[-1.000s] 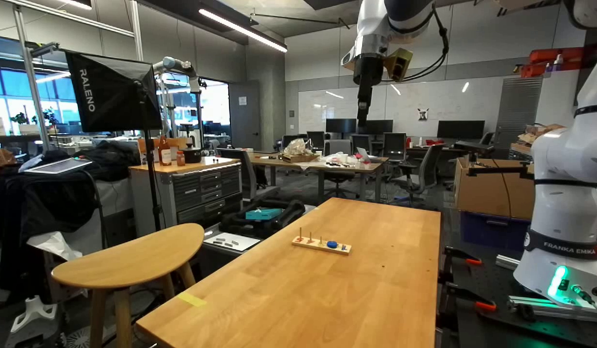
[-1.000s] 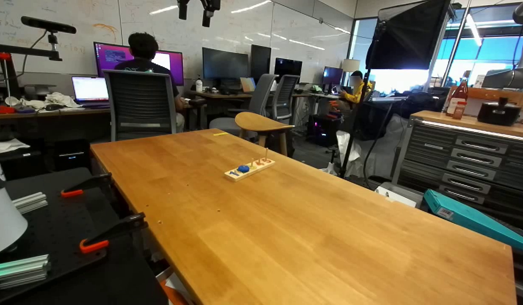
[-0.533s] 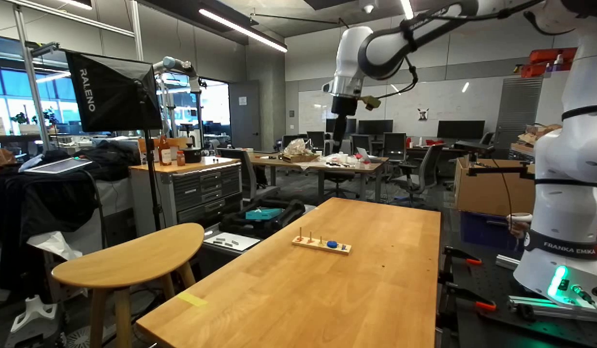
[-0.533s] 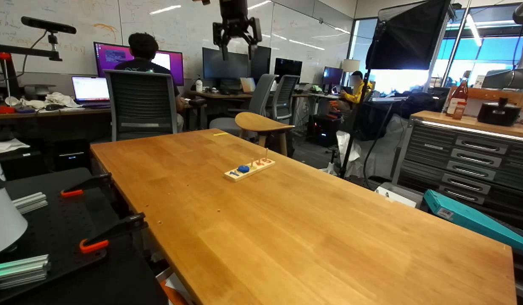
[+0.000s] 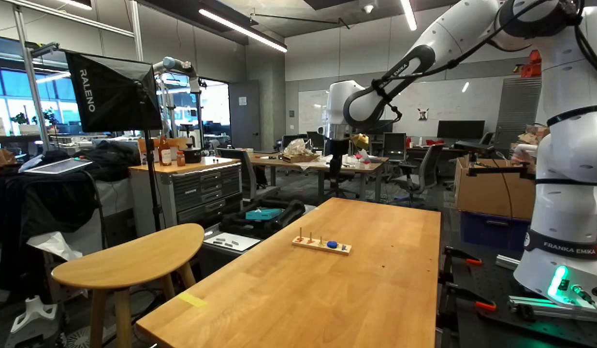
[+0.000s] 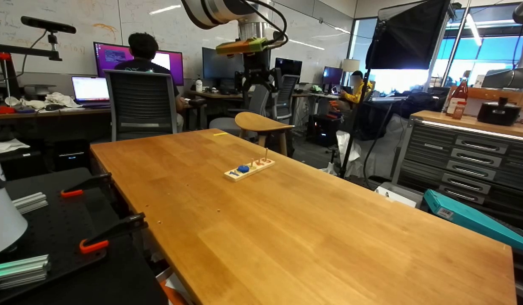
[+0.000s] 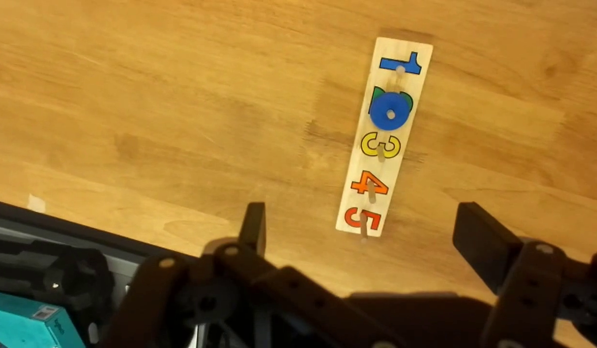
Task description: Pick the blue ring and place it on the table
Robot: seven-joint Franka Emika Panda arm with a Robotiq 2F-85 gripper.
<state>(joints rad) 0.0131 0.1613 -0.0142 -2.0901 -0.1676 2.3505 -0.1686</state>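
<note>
Ring [image 7: 390, 103] lies below the parted gripper [image 7: 360, 217], well apart from it.

Long honey-coloured rectangular wooden surface [image 6: 329, 220]: smooth, visible grain, soft satin sheen. Pale rectangular wooden strip [image 7: 368, 164]: smooth, matt, bare-looking, flat coloured numerals [image 7: 390, 64]; its thin round pegs [image 7: 371, 193] look like plain matt wood. Round blue ring [image 7: 381, 120]: smooth, low sheen; painted wood or plastic, can't tell. Black two-fingered hand [image 7: 362, 227]: mostly matt, brassy metal-looking pins [image 7: 167, 262] at the joints; body material unclear. White rounded robot arm [image 5: 564, 208]: smooth hard shell, semi-gloss. Silver ribbed metal bars [image 6: 30, 204]: bare, shiny. Black square cloth softbox [image 5: 112, 92]: mostly matt. Brown cardboard box [image 5: 482, 191]: matt, papery. White wall board [image 6: 159, 25]: glossy, bounces light streaks. Small pale rounded wooden table [image 5: 134, 261]: smooth, satin.
</note>
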